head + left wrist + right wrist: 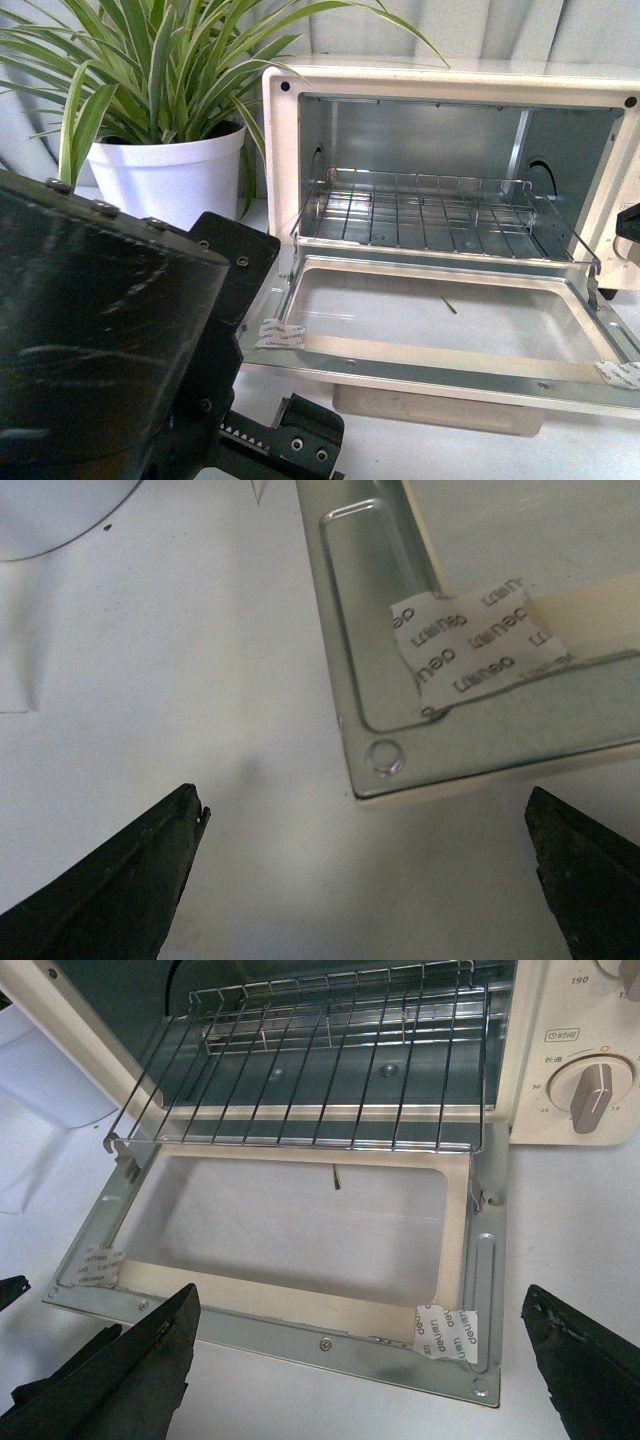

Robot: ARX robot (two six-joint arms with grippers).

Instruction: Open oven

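The cream-white oven (450, 85) stands at the back right with its glass door (450, 368) dropped flat toward me, fully open. The wire rack (420, 210) sits slid partly out of the metal interior. The cream bar handle (440, 410) shows under the door's front edge. My left gripper (367, 805) is open and empty, just off the door's front left corner (385, 760), above the white table. My right gripper (360, 1300) is open and empty, above the door's front edge (300, 1330). The rack (330, 1060) and a side knob (590, 1090) show beyond it.
A striped-leaf plant in a white pot (165, 170) stands left of the oven, close to my left arm (100, 340). Pieces of printed white tape (470, 640) stick on the door's front corners (445, 1332). The white table (150, 680) lies under both grippers.
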